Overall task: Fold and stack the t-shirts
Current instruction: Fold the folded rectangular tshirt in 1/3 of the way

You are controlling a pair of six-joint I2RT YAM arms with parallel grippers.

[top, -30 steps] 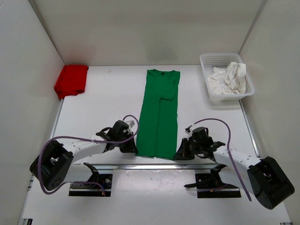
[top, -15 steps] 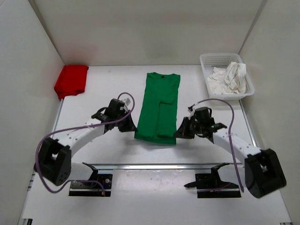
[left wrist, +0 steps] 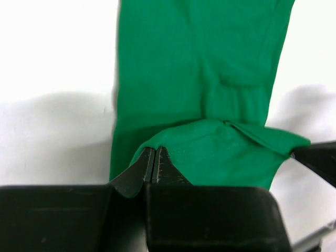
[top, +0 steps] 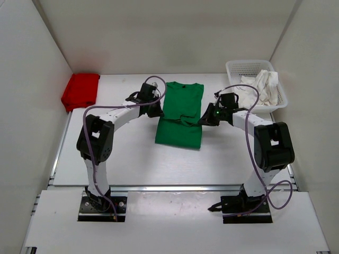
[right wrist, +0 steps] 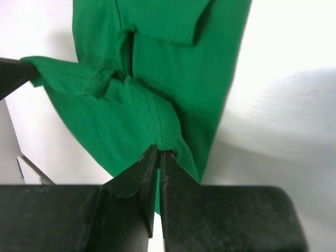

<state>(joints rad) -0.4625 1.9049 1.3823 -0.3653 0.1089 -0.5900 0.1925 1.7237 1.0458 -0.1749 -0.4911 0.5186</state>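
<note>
1. White walls enclose a white surface [top: 116, 153], seen from above, with two robot arms reaching from its near edge toward the middle.
2. A green t-shirt [top: 179, 100] lies at the centre of the surface, collar toward the far wall, sleeves folded in so that it forms a narrow strip.
3. Its near part is doubled back over the body, leaving a fold line at the near end.
4. The left jaws are pressed together on the left corner of the turned-back hem, with green cloth pinched between their tips.
5. The right jaws pinch the right corner of the same hem in the same way.
6. The hem runs between the two pairs of jaws, held a little above the layer beneath.
7. A red t-shirt [top: 80, 91] lies folded in the far left corner, against the left wall and well apart from the green one.
8. A white mesh basket [top: 235, 66] in the far right corner holds a crumpled white t-shirt [top: 259, 87].
</note>
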